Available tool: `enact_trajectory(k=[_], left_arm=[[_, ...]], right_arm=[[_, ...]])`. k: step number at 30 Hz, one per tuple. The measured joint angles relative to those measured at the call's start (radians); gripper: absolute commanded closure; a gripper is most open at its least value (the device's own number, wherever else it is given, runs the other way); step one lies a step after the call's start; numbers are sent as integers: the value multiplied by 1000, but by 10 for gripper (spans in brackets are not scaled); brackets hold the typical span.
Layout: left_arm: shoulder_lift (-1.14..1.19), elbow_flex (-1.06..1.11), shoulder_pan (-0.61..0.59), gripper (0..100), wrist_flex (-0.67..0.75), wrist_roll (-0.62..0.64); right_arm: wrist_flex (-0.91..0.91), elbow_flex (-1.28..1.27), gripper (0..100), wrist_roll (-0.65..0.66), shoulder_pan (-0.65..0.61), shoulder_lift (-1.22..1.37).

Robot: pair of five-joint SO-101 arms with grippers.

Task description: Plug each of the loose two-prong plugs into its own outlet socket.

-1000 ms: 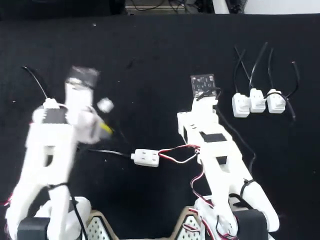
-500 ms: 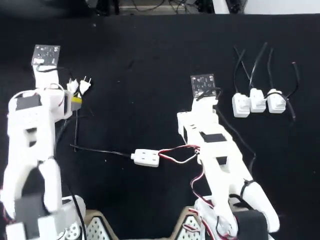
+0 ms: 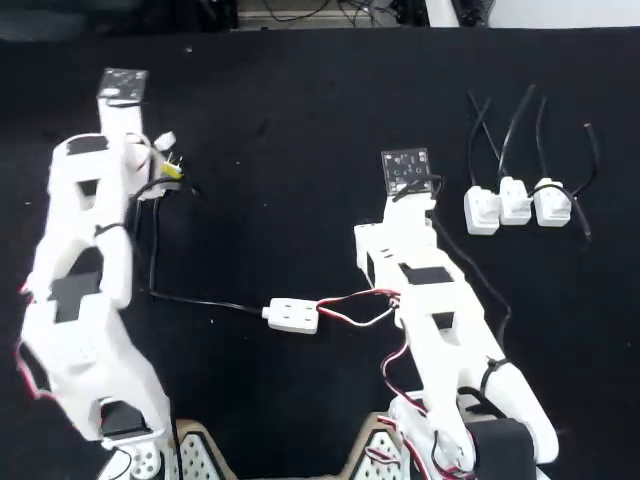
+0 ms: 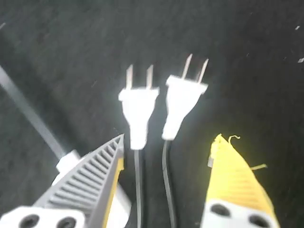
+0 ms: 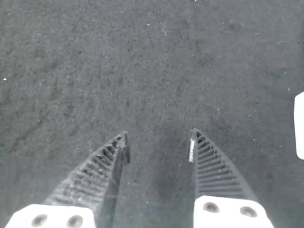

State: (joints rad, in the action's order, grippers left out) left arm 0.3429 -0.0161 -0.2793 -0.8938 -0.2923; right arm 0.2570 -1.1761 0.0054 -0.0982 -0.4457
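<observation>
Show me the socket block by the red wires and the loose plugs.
socket block [image 3: 292,316], high view, its white top face.
loose plugs [image 4: 138,107], left wrist view, one plug's white body.

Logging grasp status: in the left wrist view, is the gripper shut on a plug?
No, the left gripper is open, with two plugs side by side between its spread fingers.

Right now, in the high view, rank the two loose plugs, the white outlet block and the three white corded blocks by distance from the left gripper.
1. Two loose plugs: just ahead of the left gripper, far left.
2. White outlet block: table middle, near side.
3. Three white corded blocks: far right.
</observation>
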Motion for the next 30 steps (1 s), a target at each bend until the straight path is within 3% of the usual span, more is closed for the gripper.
enact_trajectory(k=[13,22,30], left_arm=[[333,-365,46,713,-3,0],[370,-463,106,956,-209,5],[371,-468,118,960,-226,0]], right_arm=[[0,0,804,0,0,0],[0,0,804,0,0,0],[0,0,804,0,0,0]])
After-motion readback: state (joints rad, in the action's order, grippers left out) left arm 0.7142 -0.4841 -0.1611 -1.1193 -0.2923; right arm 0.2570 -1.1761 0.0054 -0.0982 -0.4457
